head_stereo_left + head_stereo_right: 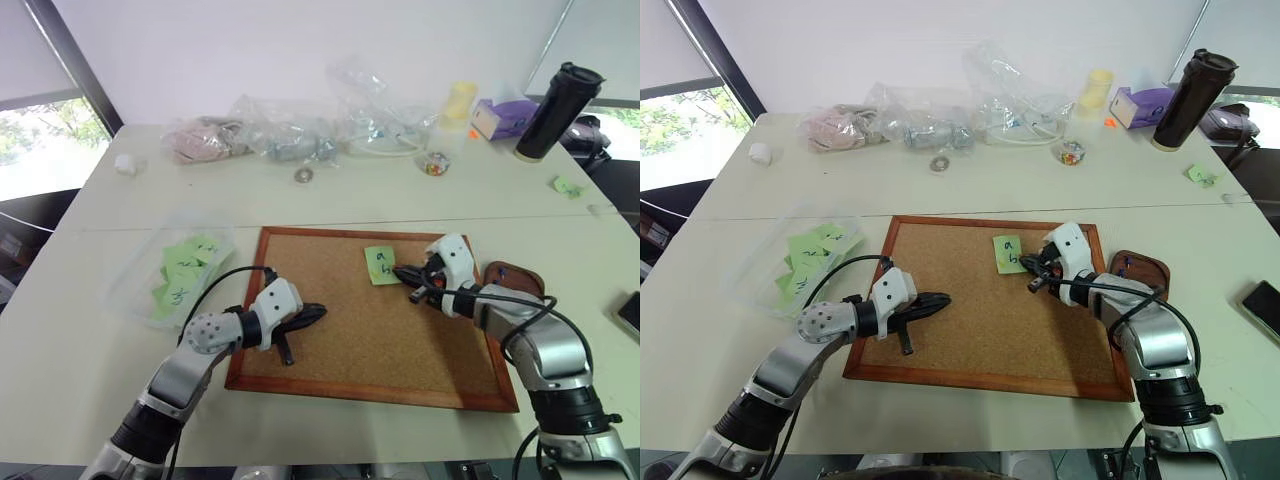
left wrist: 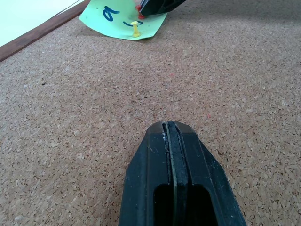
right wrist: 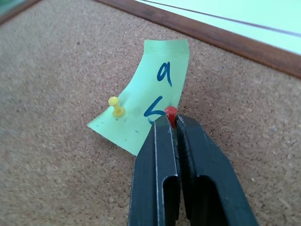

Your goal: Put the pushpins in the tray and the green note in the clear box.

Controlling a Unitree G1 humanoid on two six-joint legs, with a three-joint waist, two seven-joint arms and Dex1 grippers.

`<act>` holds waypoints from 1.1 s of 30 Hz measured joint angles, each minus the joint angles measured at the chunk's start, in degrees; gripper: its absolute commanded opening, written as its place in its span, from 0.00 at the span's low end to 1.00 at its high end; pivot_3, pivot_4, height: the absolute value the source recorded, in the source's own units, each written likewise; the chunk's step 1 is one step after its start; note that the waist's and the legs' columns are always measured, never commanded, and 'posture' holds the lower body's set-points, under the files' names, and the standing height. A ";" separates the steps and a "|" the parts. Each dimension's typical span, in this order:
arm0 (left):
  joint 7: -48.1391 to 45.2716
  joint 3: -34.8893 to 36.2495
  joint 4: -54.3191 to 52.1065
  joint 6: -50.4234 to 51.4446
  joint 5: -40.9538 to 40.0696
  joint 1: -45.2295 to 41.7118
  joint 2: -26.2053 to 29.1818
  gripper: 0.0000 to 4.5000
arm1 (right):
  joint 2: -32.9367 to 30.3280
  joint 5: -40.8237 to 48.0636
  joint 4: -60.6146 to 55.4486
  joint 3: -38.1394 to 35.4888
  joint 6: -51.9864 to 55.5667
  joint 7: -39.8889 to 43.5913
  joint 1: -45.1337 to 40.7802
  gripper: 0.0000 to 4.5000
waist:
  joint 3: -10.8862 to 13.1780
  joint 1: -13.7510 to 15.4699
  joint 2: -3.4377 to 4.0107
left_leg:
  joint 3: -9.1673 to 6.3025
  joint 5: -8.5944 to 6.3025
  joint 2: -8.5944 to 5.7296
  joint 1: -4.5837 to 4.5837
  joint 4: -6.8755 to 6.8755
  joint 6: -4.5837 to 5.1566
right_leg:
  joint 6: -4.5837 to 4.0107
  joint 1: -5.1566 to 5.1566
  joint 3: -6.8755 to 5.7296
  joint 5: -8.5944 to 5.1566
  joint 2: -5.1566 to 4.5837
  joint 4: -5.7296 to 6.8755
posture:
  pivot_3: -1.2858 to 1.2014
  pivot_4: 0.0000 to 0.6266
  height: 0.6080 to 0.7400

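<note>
I see the right claw (image 3: 170, 123) clamped on the red pushpin (image 3: 170, 112) in the green note (image 3: 150, 101); yellow pushpin (image 3: 115, 106) beside it; left claw (image 2: 171, 129) closed, empty, over the cork board (image 1: 350, 335)

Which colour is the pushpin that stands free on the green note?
Yellow pushpin on the green note; the right wrist view shows it best.

White table (image 1: 90, 215) w/ cork board (image 1: 350, 330), clear box (image 1: 135, 275), tray (image 1: 520, 278).
</note>
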 measured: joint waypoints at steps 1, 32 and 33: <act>-0.03 0.01 0.02 0.00 0.00 0.00 0.00 0.00 | 0.02 0.49 -0.01 -0.32 0.74 -0.04 -0.20 0.01 | 0.00 0.01 0.00 | 0.00 0.00 0.00 0.00 0.00 0.00 | 0.00 0.00 0.00 0.00 0.00 0.00 | 0.52 0.24 1.00; -0.57 0.35 1.79 -2.72 0.00 0.62 -0.78 0.00 | -2.56 -1.94 -4.52 4.03 -7.20 4.02 1.18 0.64 | 0.00 0.18 -0.01 | 0.00 -0.01 0.00 0.02 -0.02 0.02 | 0.00 0.01 -0.01 0.00 -0.01 -0.01 | 0.52 0.24 1.00; -0.58 0.35 1.85 -2.73 0.00 0.57 -0.85 0.00 | -2.52 -2.09 -4.12 4.31 -7.25 4.06 1.00 0.64 | 0.00 0.18 -0.01 | 0.00 -0.01 0.00 0.02 -0.02 0.02 | 0.00 0.02 -0.01 0.00 -0.01 -0.01 | 0.52 0.24 1.00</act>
